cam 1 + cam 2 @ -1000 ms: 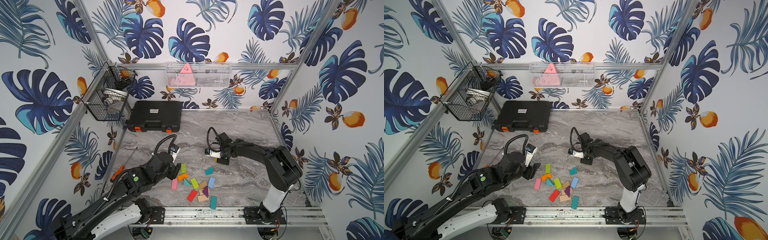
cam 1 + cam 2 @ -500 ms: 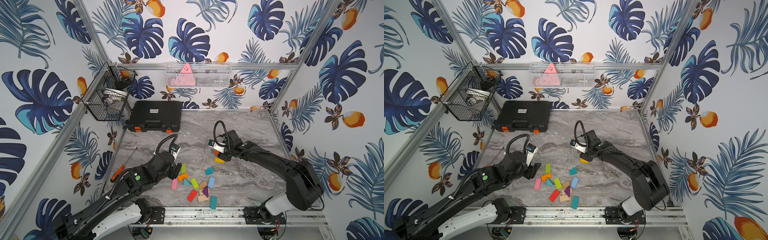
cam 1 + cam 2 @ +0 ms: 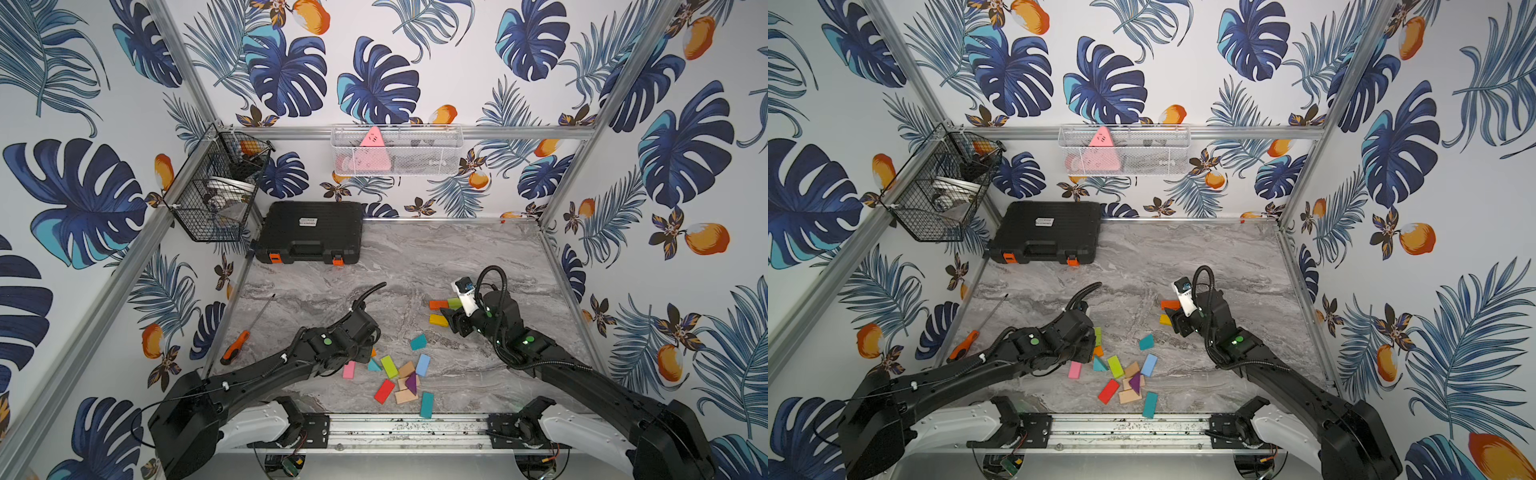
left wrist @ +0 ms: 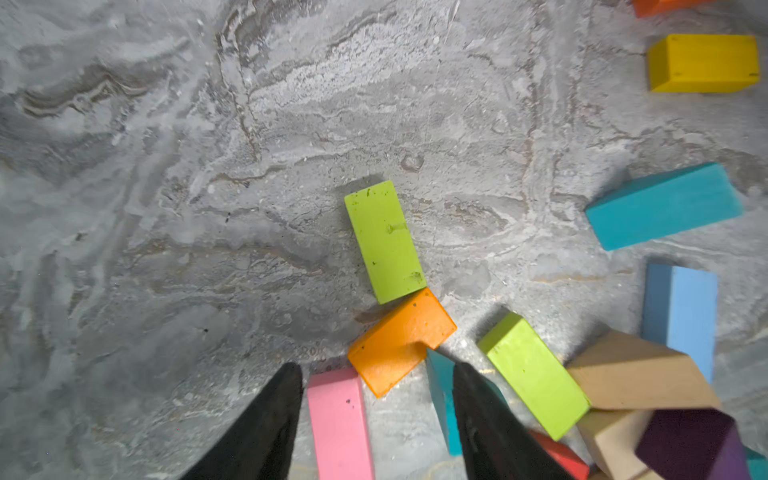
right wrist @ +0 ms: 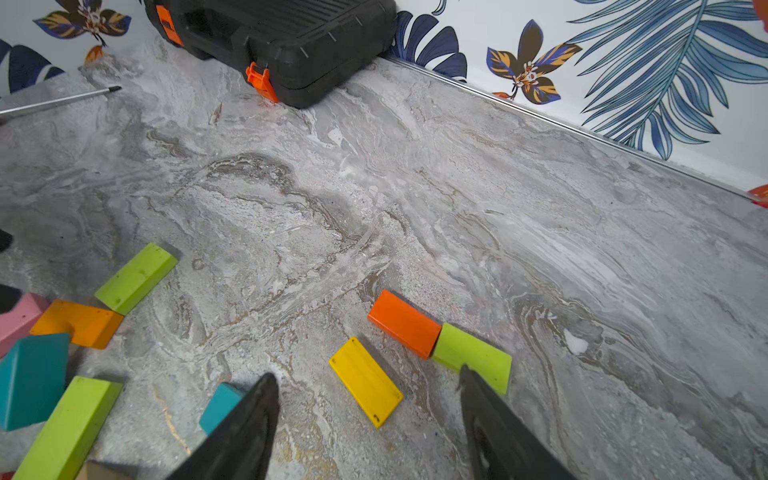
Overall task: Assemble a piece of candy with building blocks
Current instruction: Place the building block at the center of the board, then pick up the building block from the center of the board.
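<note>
Looking in from the front rail, most building blocks (image 3: 389,366) lie scattered flat on the marble table (image 3: 415,257). The left gripper (image 4: 376,368) hangs at their edge, jaws half apart over a pink block (image 4: 338,419), gripping nothing. Farther out, the right gripper (image 5: 366,374) gapes empty above a yellow block (image 5: 365,382), beside an orange block (image 5: 404,323) and a green block (image 5: 471,357) that touch end to end. A black case (image 3: 309,232) sits at the back.

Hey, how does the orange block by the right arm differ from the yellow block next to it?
The orange block butts end to end against a green block; the yellow block touches nothing. The yellow block lies nearer the right end effector than the orange block. Both are like-sized flat rectangles on the table.
</note>
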You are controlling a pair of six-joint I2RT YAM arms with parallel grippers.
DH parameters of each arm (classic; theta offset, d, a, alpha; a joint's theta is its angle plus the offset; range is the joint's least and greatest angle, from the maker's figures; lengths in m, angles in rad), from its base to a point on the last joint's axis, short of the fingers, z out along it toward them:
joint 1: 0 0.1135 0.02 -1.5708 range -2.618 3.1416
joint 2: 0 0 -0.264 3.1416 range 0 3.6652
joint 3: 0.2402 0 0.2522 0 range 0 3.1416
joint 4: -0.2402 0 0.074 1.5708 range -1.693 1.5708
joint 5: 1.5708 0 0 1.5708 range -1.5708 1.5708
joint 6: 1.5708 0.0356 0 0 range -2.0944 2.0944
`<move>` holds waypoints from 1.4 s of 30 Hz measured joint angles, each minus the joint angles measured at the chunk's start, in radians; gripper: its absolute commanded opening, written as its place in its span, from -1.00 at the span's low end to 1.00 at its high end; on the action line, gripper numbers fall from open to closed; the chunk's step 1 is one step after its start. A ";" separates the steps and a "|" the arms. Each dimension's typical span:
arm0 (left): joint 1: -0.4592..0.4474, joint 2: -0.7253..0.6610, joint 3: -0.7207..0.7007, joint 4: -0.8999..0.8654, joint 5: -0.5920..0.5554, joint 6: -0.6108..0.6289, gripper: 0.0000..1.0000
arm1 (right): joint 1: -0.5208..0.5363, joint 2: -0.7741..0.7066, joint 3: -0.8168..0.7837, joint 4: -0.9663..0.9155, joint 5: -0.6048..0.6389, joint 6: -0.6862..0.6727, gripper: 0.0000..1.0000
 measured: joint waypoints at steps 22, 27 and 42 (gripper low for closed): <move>0.014 0.345 0.045 0.210 -0.037 -0.072 0.13 | 0.000 -0.011 -0.048 0.078 0.015 0.095 0.40; 0.014 0.357 0.045 0.235 -0.054 -0.073 -0.01 | 0.000 -0.013 -0.048 0.078 0.012 0.098 0.40; 0.016 0.325 0.138 0.226 -0.047 0.025 -0.49 | 0.000 -0.090 -0.113 0.113 0.032 0.153 0.41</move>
